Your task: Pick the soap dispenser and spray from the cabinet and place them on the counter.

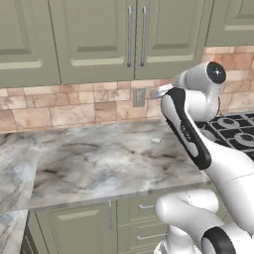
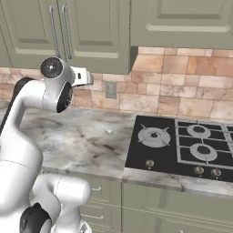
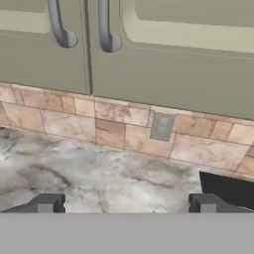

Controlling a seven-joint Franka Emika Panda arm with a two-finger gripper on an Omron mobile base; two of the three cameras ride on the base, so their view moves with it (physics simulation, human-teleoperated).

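Olive-green cabinet (image 3: 149, 54) doors are sitting closed above the counter (image 3: 89, 173); I am holding my gripper (image 3: 128, 203) before them, fingers (image 3: 47, 203) wide apart and gripping nothing.

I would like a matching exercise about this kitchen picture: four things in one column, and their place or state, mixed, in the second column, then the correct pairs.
Things:
1. cabinet doors
2. pincer
3. wall socket
4. stovetop

Place or state:
A. on the tiled wall, under the cabinet
B. closed, two metal handles side by side
C. set in the counter, right of the marble part
D. open, pointing at the tiled wall

Pairs: 1-B, 2-D, 3-A, 4-C
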